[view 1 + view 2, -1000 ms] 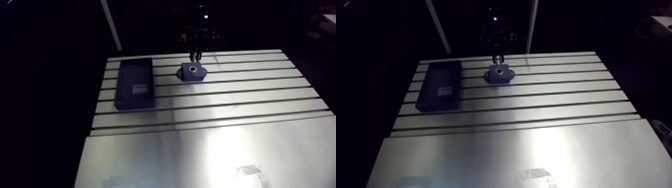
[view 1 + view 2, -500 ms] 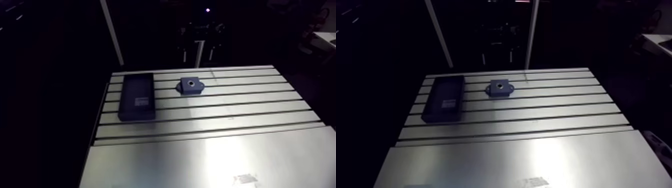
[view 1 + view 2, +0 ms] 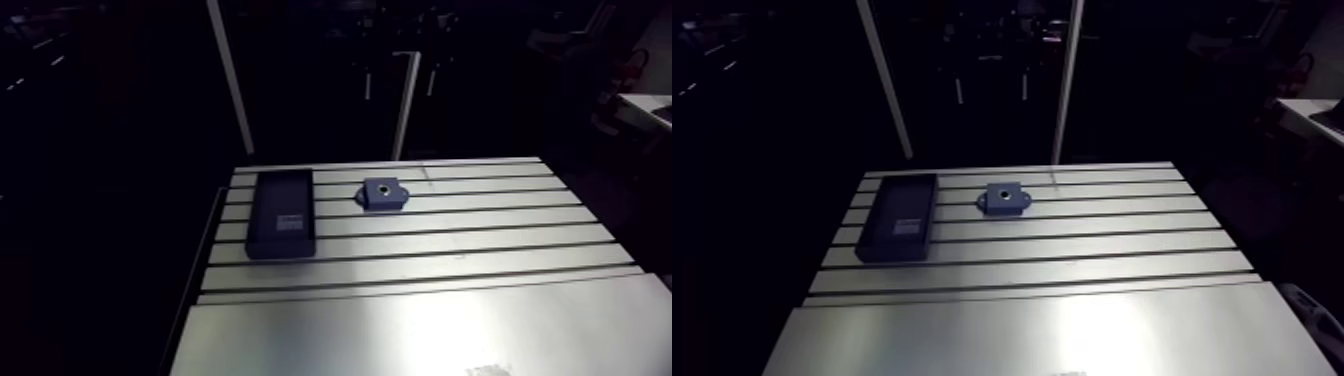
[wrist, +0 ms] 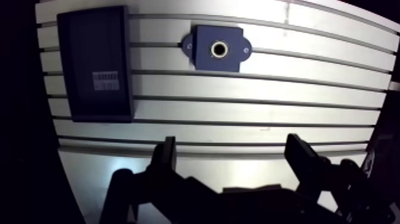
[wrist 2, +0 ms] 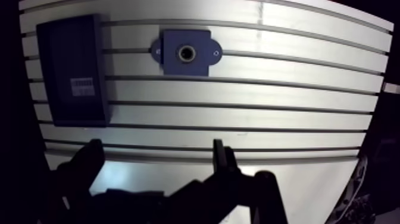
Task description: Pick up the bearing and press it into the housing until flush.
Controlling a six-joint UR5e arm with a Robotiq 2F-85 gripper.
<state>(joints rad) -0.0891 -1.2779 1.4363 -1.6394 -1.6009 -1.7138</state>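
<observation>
Tool (image 4: 232, 148), spread wide and empty, has lifted well clear of the housing (image 4: 233, 37), bearing (image 4: 219, 49) seated inside.

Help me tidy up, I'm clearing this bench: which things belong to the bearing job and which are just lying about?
Job: blue housing; the metal ring in its bore, seemingly the bearing; the gripper, open and empty.
Lying about: dark tray with a white label, beside the housing on the slotted table.

Jaws wide apart (fingers (image 4: 168, 156) dark, silhouetted), hanging high, facing down.
</observation>
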